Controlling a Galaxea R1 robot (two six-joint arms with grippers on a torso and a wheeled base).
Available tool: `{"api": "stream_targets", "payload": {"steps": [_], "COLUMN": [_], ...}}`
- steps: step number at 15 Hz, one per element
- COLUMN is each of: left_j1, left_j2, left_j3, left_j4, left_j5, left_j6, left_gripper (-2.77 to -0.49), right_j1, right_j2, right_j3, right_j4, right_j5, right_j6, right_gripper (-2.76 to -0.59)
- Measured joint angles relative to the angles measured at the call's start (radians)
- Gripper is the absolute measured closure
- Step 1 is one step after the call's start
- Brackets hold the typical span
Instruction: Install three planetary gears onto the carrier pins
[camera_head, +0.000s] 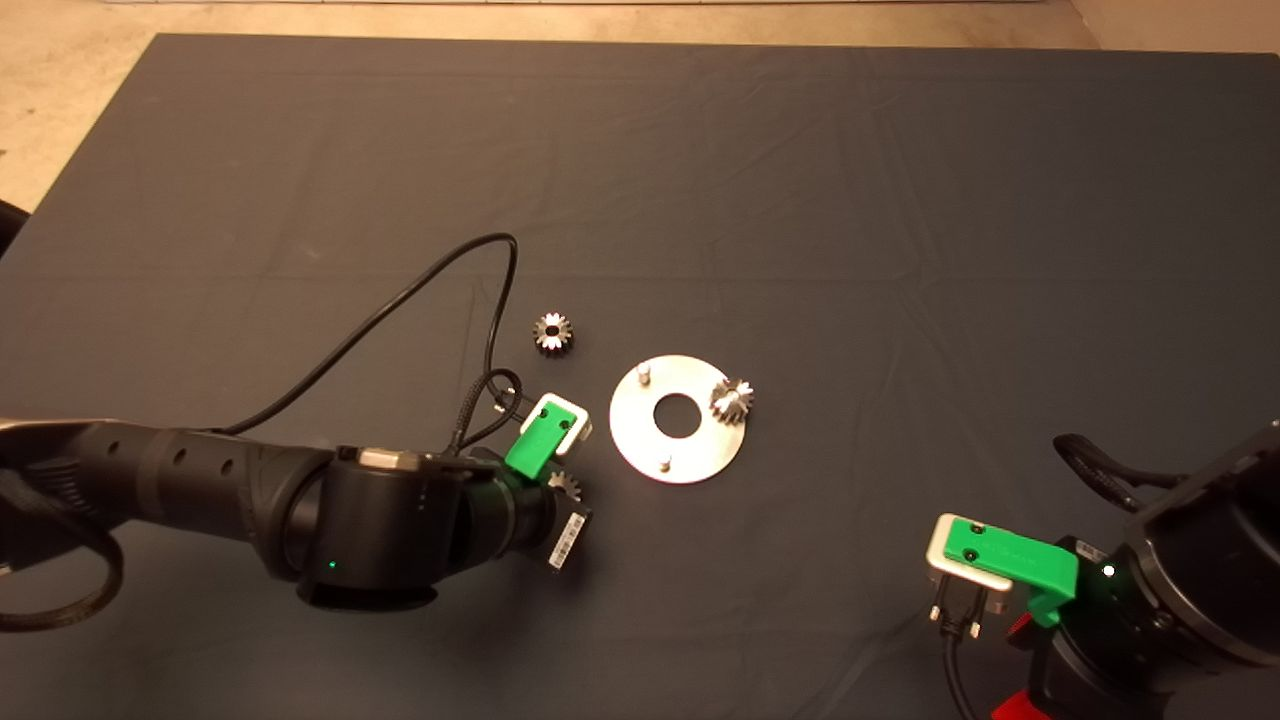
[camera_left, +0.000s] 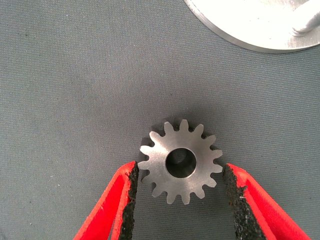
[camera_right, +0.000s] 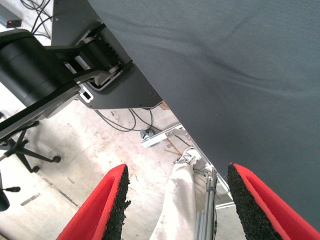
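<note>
A small silver planetary gear (camera_left: 181, 162) lies flat on the mat, just beside the rim of the shiny disc (camera_left: 250, 25). My left gripper (camera_left: 181, 166) is closed on this gear, one black pad against each side of its teeth. In the head view the same gear (camera_head: 566, 485) peeks out from under the left wrist. The disc (camera_head: 630, 440) carries a second gear (camera_head: 733, 400) seated at its right edge. Two bare carrier pins (camera_head: 645, 373) (camera_head: 665, 463) stand on the disc. A third gear (camera_head: 552, 331) lies loose on the mat, up and to the left of the disc. My right gripper (camera_head: 985, 560) is parked at the lower right, open.
A black cable (camera_head: 420, 290) loops over the mat from the left arm, passing near the loose gear. The right wrist view shows the mat's edge (camera_right: 165, 105), bare floor, cables and a chair base (camera_right: 22, 150) beyond the table.
</note>
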Motion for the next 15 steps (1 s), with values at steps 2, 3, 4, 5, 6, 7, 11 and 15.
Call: {"api": "stream_targets", "payload": {"steps": [2, 3, 4, 5, 6, 7, 11, 15], "left_j1": [0.000, 0.001, 0.005, 0.009, 0.011, 0.013, 0.013, 0.021], "left_j2": [0.000, 0.000, 0.000, 0.000, 0.000, 0.000, 0.000, 0.001], "left_j3": [0.000, 0.000, 0.000, 0.000, 0.000, 0.000, 0.000, -0.002], "left_j4": [0.000, 0.000, 0.002, 0.004, 0.007, 0.012, 0.027, 0.047], "left_j5": [-0.001, -0.003, -0.005, -0.004, -0.005, -0.005, -0.006, -0.007], "left_j6": [0.005, 0.009, 0.012, 0.014, 0.015, 0.016, 0.026, 0.034], "left_gripper": [-1.24, -1.28, -1.29, -1.29, -1.29, -1.29, -1.31, -1.31], "right_j1": [0.000, 0.000, 0.000, 0.000, 0.000, 0.000, 0.003, 0.003], "right_j2": [0.000, 0.000, 0.000, 0.000, 0.002, 0.003, 0.003, 0.002], "right_j3": [0.000, 0.000, 0.000, 0.000, 0.000, 0.000, 0.000, 0.000], "right_j4": [0.004, 0.004, 0.004, 0.004, 0.004, 0.005, 0.005, 0.005], "right_j5": [0.000, 0.000, 0.000, 0.000, 0.000, 0.001, 0.000, 0.000], "right_j6": [0.000, 0.000, 0.000, 0.000, 0.000, 0.000, 0.000, 0.000], "right_gripper": [-1.44, -1.44, -1.44, -1.44, -1.44, -1.44, -1.44, -1.44]}}
